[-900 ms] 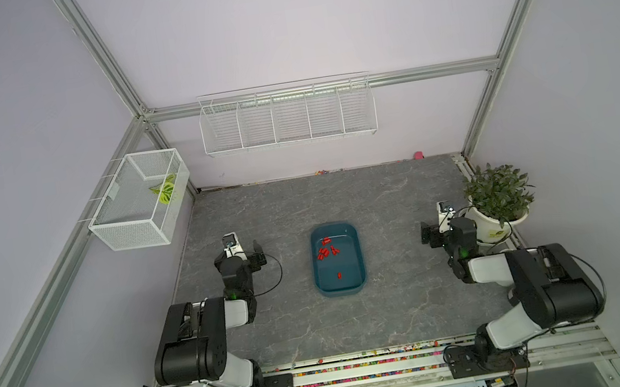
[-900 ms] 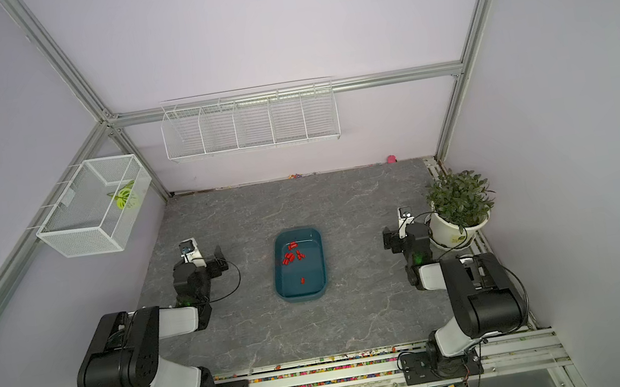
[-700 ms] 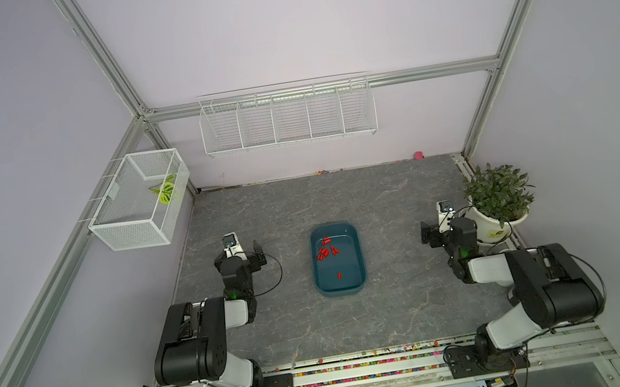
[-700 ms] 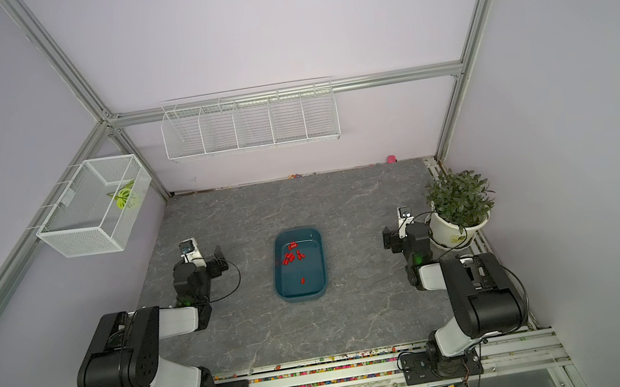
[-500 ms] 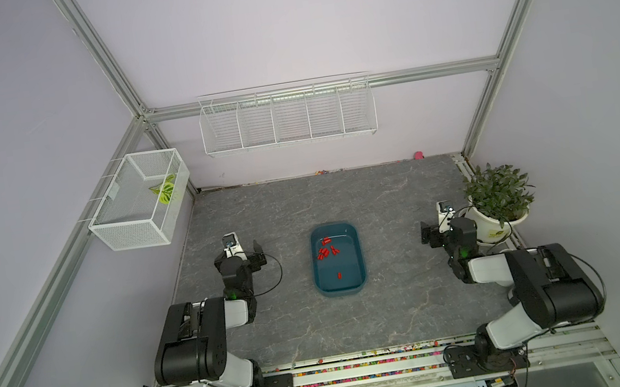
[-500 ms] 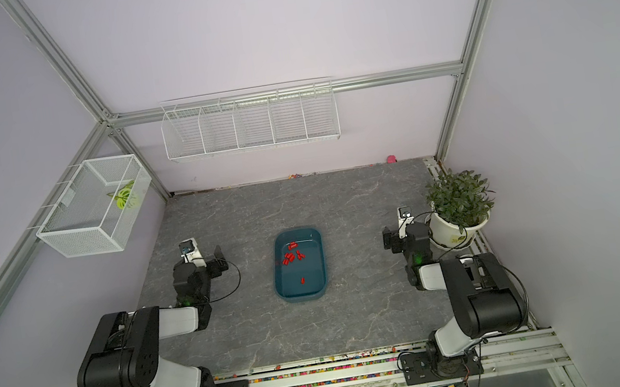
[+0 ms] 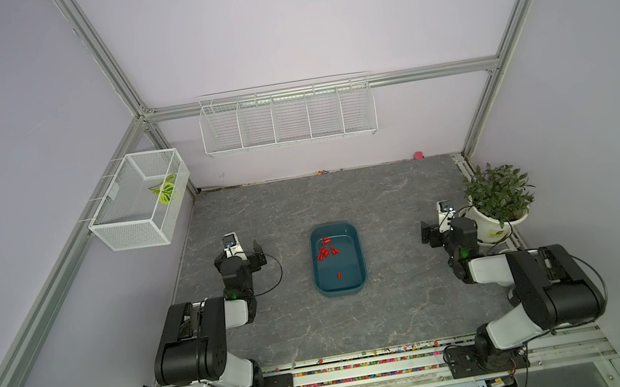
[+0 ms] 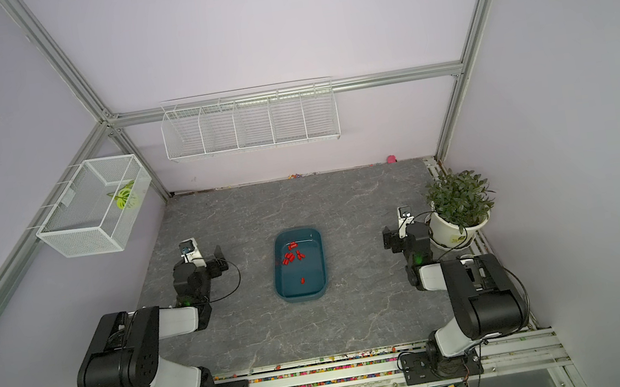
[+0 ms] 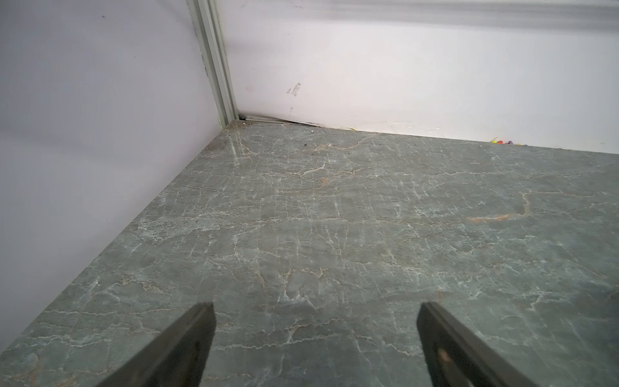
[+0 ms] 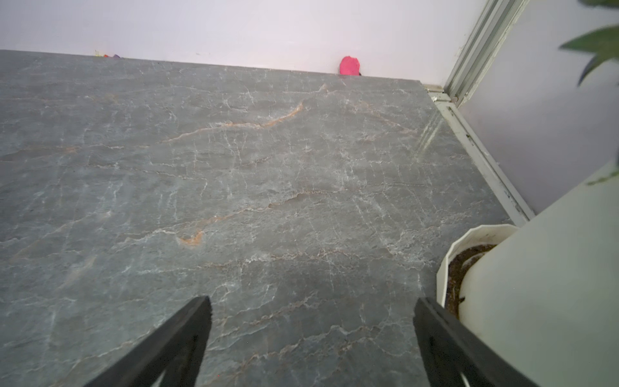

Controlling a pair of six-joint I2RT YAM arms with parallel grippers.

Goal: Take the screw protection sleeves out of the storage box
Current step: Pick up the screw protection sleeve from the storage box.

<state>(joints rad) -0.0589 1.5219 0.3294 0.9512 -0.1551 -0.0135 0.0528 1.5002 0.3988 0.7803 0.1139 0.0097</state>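
Storage box [image 7: 358,283], long axis 12-to-6, holds screw protection sleeves [image 7: 324,251] between both spread, empty pincers: left gripper [image 9: 315,338] at its 9 o'clock sits slightly nearer than right gripper [image 10: 311,335] at 3.

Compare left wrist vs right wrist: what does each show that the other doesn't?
Left wrist only: scuff marks on the back wall.

Right wrist only: the pink object at the back wall, the white plant pot with soil and leaf tips close beside the right hand.

Both: a corner frame post, grey marbled tabletop, an open, empty hand (each its own), tiny coloured beads along the back wall. Neither shows the storage box.
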